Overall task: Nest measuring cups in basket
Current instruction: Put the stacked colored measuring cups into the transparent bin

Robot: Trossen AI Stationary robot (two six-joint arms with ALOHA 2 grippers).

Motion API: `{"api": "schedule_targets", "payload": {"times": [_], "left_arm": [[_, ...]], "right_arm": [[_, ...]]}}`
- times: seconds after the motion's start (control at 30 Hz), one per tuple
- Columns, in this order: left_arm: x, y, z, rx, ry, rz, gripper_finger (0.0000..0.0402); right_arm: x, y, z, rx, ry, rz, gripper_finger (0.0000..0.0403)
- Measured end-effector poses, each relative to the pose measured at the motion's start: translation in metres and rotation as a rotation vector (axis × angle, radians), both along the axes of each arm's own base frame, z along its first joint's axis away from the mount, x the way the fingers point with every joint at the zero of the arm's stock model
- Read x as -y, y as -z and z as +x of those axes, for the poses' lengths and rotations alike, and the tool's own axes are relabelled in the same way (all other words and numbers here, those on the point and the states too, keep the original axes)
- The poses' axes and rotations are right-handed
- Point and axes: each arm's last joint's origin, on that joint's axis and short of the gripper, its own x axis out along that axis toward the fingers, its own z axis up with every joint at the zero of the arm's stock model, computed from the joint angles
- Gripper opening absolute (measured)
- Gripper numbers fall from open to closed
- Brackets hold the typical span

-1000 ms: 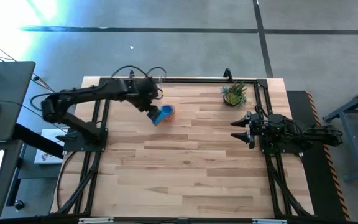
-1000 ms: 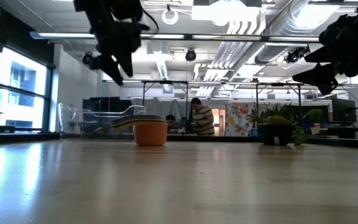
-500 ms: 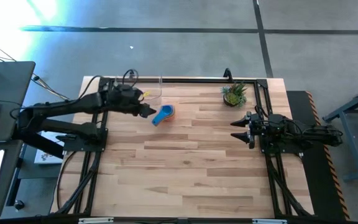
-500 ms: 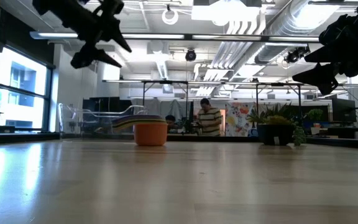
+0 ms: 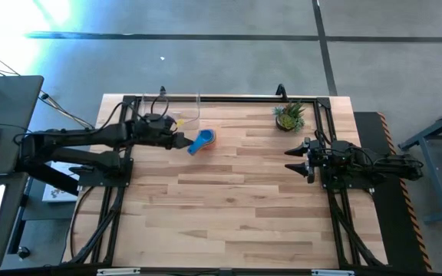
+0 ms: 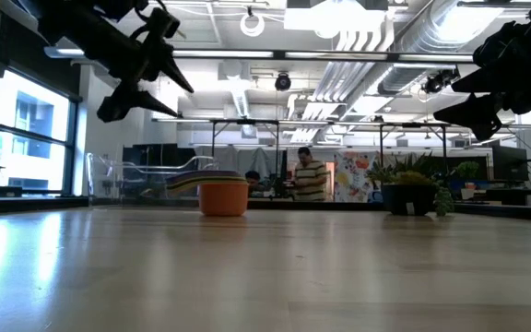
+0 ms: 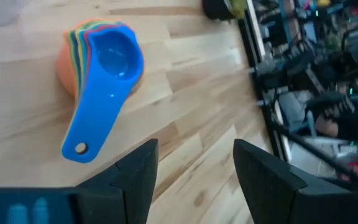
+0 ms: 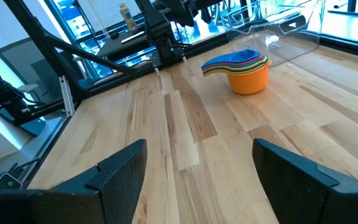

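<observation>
Your left gripper hangs above the wooden table, fingers apart and empty, just beside the nested stack of coloured plastic measuring cups, blue on top, standing on the table outside the clear plastic basket behind. Your right gripper waits open near the small potted plant.

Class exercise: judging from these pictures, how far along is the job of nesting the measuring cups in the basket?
Done: the measuring cups sit nested in one stack, blue on top, orange outermost. In hand: nothing; the left gripper hangs open and empty beside the stack, and the right gripper waits open at the table's right side. Left: the stack stands on the table, outside the clear basket, so it must go in.
</observation>
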Motion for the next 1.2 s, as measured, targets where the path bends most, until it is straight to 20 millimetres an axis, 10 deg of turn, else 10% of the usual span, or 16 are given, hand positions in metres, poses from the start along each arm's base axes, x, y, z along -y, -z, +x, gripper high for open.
{"api": "schedule_targets", "payload": {"times": [1.2], "left_arm": [[-0.02,0.051,0.008,-0.402,-0.019,0.083,0.0198]], "right_arm": [[0.0,0.0,0.0,0.0,0.0,0.0,0.0284]]}}
